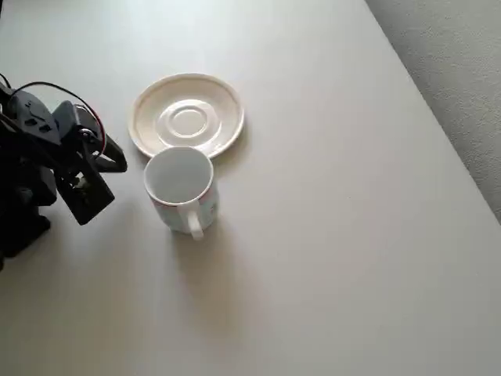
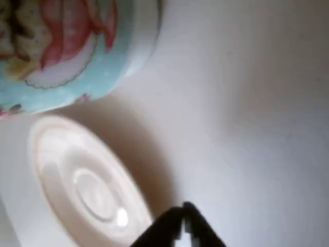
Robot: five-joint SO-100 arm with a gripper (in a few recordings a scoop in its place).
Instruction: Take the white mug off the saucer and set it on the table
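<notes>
Gripper (image 1: 117, 160) empty, finger gap unclear; white mug (image 1: 179, 182) on table (image 1: 329, 235) beside saucer (image 1: 186, 114).

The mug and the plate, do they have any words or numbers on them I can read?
No words or numbers are readable.
Small white ceramic mug: a pink and blue-green picture on its side, too blurred to show any letters.
Round cream-white glossy saucer: plain.
Off-white matte table: plain.

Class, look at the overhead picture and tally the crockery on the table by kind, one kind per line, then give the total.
Mug: 1, the white mug, standing on the table beside the saucer.
Saucer: 1, the saucer, with nothing on it.
Total: 2
</notes>
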